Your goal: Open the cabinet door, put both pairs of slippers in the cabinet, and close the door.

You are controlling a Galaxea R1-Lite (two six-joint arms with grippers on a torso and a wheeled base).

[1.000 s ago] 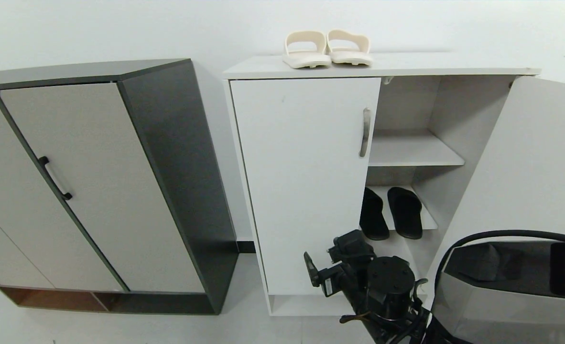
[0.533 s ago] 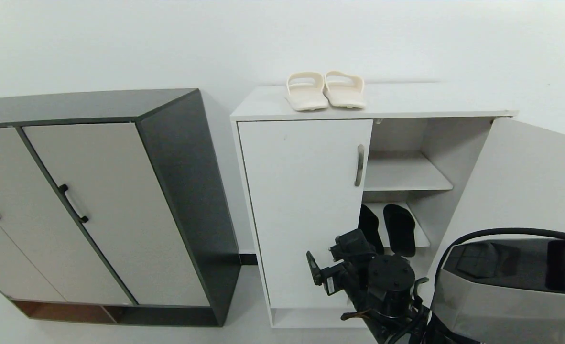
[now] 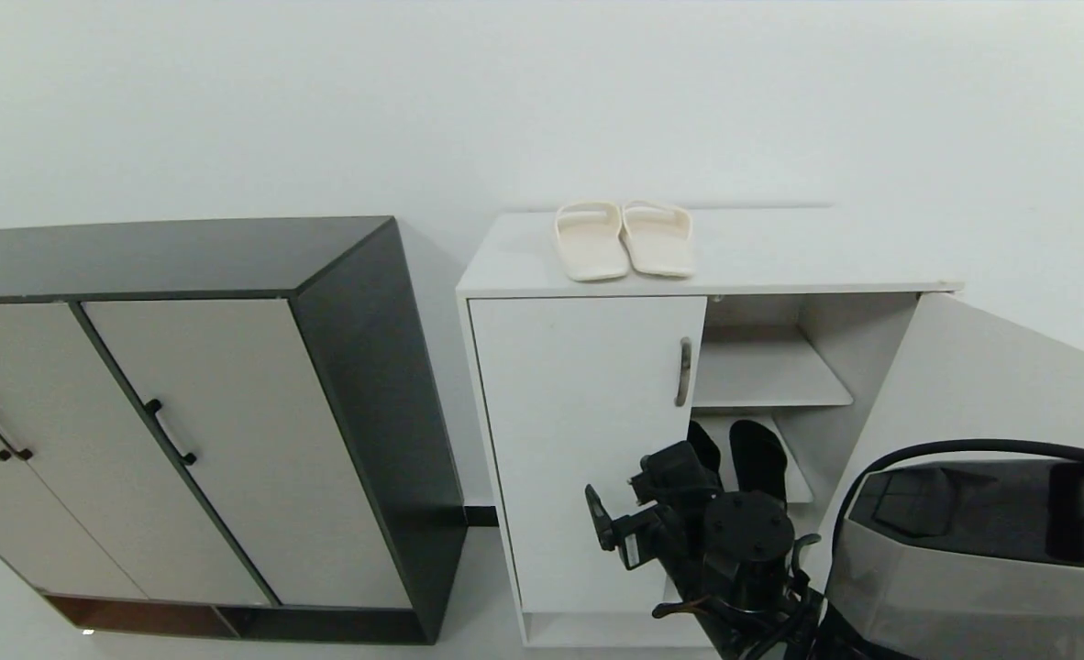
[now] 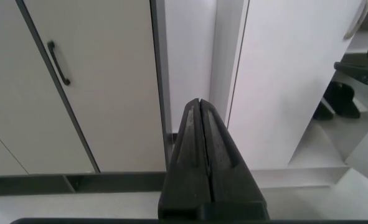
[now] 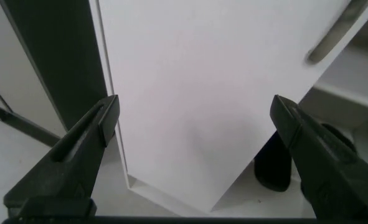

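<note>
White cabinet top (image 3: 780,247) carries the cream slippers (image 3: 624,240) — black slippers (image 3: 757,447) lie on its lower shelf (image 3: 801,481). By the closed door (image 3: 588,440) the right gripper (image 5: 195,106) gapes; the left gripper (image 4: 200,118) is pinched closed. Best next — rise, clamp both cream soles together.

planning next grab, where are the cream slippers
In the head view, the cream slippers sit on top of the white cabinet, above its closed door.
</note>
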